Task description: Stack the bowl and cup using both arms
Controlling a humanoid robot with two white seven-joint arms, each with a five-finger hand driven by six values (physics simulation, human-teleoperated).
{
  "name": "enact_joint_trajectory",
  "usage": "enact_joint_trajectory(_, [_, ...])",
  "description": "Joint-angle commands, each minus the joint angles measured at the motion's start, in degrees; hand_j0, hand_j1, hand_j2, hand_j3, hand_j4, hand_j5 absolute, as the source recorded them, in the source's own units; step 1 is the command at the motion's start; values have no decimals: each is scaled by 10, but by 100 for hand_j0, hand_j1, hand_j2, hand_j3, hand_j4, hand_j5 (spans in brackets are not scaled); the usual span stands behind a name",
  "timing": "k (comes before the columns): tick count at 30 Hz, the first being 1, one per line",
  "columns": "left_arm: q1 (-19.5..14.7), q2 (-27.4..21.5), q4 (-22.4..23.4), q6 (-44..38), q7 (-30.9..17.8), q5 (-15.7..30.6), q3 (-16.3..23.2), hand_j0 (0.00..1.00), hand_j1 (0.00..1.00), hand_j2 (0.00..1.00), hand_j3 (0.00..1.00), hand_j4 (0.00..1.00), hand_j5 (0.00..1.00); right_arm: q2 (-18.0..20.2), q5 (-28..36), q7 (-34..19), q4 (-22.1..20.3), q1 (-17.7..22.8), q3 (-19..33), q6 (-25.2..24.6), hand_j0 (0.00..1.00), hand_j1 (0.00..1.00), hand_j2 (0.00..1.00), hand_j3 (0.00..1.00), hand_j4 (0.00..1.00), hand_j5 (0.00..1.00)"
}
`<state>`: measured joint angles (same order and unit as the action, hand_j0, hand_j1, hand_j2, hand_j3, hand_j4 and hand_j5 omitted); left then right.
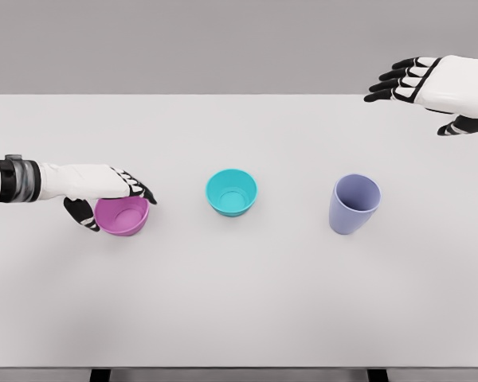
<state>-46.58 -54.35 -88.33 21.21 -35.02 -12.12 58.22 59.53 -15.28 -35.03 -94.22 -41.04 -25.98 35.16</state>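
Meanwhile, on the white counter [239, 302], the left hand [103, 189] lies over a pink bowl [123, 216], fingers [140, 191] across its rim and thumb beside it, grasping it. A teal bowl [232, 192] sits centre, a lavender cup [354, 204] further right, well apart from the right hand [430, 83], whose relaxed fingers hold nothing.

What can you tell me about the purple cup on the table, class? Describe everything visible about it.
The purple cup is a plain lavender tumbler with a matte, plastic-like look and no handle. It stands upright with its open mouth up, wider at the rim than at the base, and looks empty. It sits on the white table, right of the teal bowl and apart from it. Nothing touches it; the right hand hovers well away, toward the far edge.
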Motion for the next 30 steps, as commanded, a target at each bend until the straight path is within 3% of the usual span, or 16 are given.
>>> enact_joint_trajectory(1, [-1,-1,0,0,0,3,0,81,81,81,81,81,81,1,2,0,0,0,0,-2,100,100,100,100,100,100])
enact_joint_trajectory(16, [-7,-3,-10,2,0,10,-8,73,73,73,73,73,73,1,2,0,0,0,0,-2,100,100,100,100,100,100])
enact_joint_trajectory(30, [-15,-4,-44,3,0,9,-28,72,72,72,72,72,72,2,2,0,0,0,1,-2,100,100,100,100,100,100])
